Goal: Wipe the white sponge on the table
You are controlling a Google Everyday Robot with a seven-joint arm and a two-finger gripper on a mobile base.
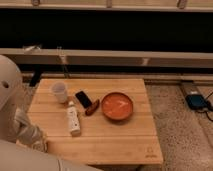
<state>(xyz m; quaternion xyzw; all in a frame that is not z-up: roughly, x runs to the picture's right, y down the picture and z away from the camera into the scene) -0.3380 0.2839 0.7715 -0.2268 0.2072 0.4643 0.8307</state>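
The low square table with a light wooden plank top fills the middle of the camera view. My arm comes in from the left, and my gripper hangs at the table's front left corner, at the level of the top's edge. I cannot make out a white sponge; it may be hidden under or in the gripper.
On the table stand a white cup, a black flat phone-like object, a small brown item, an orange-red bowl and a white bottle lying on its side. A long bench runs behind. A blue box lies on the floor at right.
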